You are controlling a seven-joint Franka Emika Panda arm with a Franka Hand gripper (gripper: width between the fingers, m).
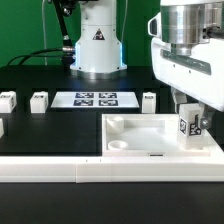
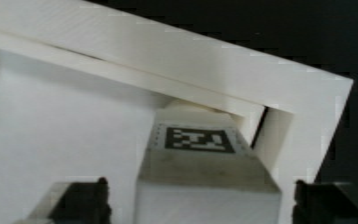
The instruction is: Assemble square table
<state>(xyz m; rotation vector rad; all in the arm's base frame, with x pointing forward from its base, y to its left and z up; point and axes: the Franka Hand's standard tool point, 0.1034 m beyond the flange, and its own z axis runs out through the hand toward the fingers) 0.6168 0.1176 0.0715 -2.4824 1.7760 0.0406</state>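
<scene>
Nearest the exterior camera, a long white border rail point(image 1: 60, 172) runs across the front of the black table point(image 1: 50, 135). Just behind it, toward the exterior view's right, lies the square table top point(image 1: 140, 150), flat, with its raised rim upward and a round socket point(image 1: 118, 124) visible in its far corner on the exterior view's left.

At the near corner on the exterior view's right, one tagged leg point(image 2: 202, 160) stands upright on the top, close against the inside of the rim. Whether it is seated in a socket cannot be told.

The gripper point(image 2: 197, 197) is positioned over this leg. In the wrist view, its dark fingers point(image 2: 87, 197) stand apart on either side, with a clear gap between each finger and the leg, so nothing is clamped.

Farther back, three loose legs rest on the table in a row: two point(image 1: 8, 100) point(image 1: 40, 100) toward the exterior view's left and one point(image 1: 149, 100) toward its right. The marker board point(image 1: 95, 99) lies between them. The robot base point(image 1: 97, 45) stands behind the board.
</scene>
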